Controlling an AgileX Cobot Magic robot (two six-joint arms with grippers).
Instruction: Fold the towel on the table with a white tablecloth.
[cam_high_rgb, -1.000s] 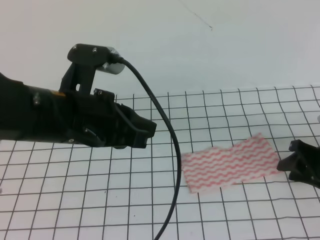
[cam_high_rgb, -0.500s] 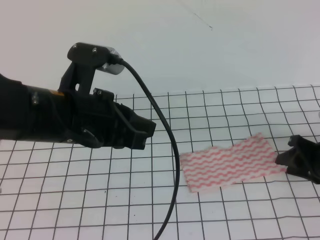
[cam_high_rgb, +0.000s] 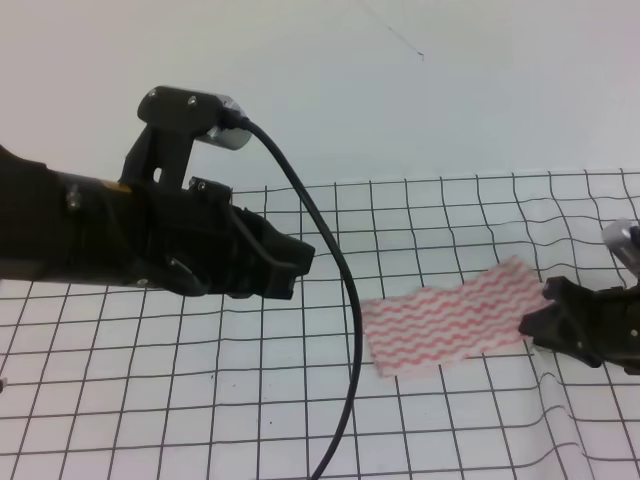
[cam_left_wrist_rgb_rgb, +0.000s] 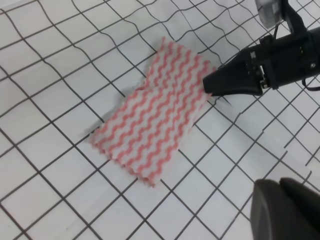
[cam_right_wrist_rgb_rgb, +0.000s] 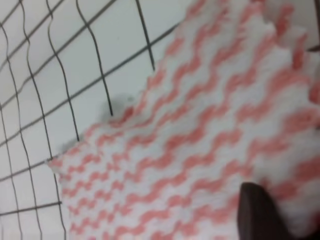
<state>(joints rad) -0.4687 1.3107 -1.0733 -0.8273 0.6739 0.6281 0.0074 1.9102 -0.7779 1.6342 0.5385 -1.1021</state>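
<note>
Pinching the towel (cam_high_rgb: 455, 318) edge, we cannot tell whether right gripper (cam_left_wrist_rgb_rgb: 209, 85) fingers have clamped; lift only once gripped.

The exterior high view looks down from behind my arms across the grid-lined white tablecloth (cam_high_rgb: 450, 420). My left wrist view looks from above, farther off, at the pink-striped white towel (cam_left_wrist_rgb_rgb: 155, 130); my right wrist view sees it very close.
</note>
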